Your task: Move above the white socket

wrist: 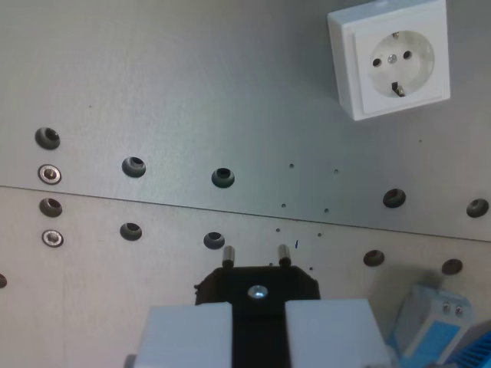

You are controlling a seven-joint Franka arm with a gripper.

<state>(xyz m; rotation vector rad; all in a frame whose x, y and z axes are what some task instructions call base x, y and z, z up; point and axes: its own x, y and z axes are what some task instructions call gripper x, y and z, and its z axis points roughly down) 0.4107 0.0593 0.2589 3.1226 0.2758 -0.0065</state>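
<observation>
Your white socket (389,59) sits flat on the tabletop (192,84), faceplate up, at the wrist view's upper right, well apart from the fingers (258,331). Those fingers are closed narrow on a black plug (257,284), pins pointing away from the camera, ready for mating. You'll likely need to shift toward upper right.
</observation>
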